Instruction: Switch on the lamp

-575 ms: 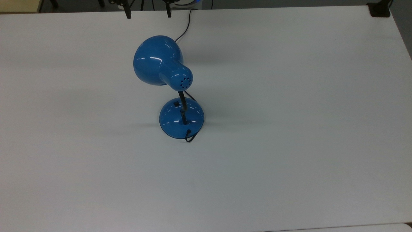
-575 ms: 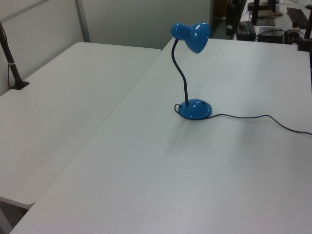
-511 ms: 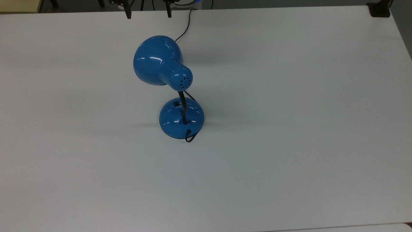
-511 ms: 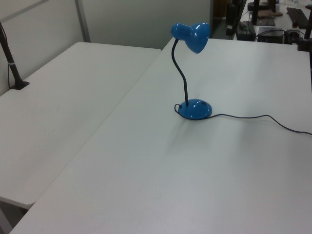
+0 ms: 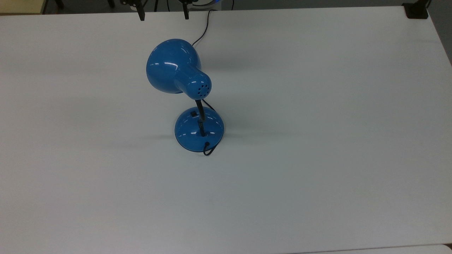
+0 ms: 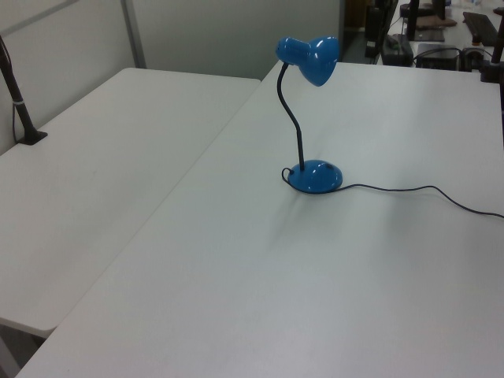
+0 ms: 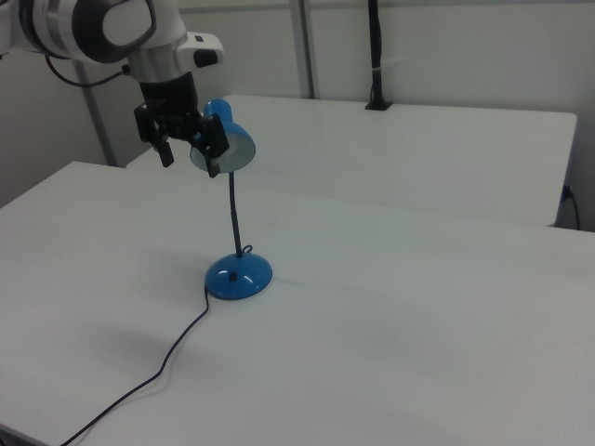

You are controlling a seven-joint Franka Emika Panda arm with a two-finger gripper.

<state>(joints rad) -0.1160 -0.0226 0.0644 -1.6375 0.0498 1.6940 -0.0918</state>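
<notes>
You can see the lamp (image 5: 187, 102) standing on the big white table (image 5: 317, 141). Its round blue base (image 5: 199, 129) sits flat on the table top, near the middle. A thin black neck (image 6: 293, 126) curves up from the base and holds the blue shade (image 5: 173, 67) high in the air. In the top view, the shade leans toward the top view's left and up, away from the base. There are small holes in the back of the shade. A tiny black switch (image 5: 193, 114) sits on top of the base, on the side under the shade.

The black cord (image 7: 158, 372) comes out of the base in a little loop and then runs off across the table. In the right view it trails toward the bottom of the right view's left.

Your gripper (image 7: 186, 149) hangs up high, by the shade. In the right view it sits in front of the shade, at about the same height, and covers part of it. You cannot tell from there if it touches the shade. Its two black fingers (image 7: 165, 149) point down and are spread apart, with nothing between them. In the top view, the two finger tips (image 5: 141, 14) poke in at the top edge, past the shade and well apart from the base and its switch.

A second white table (image 6: 87, 165) stands right beside this one.
</notes>
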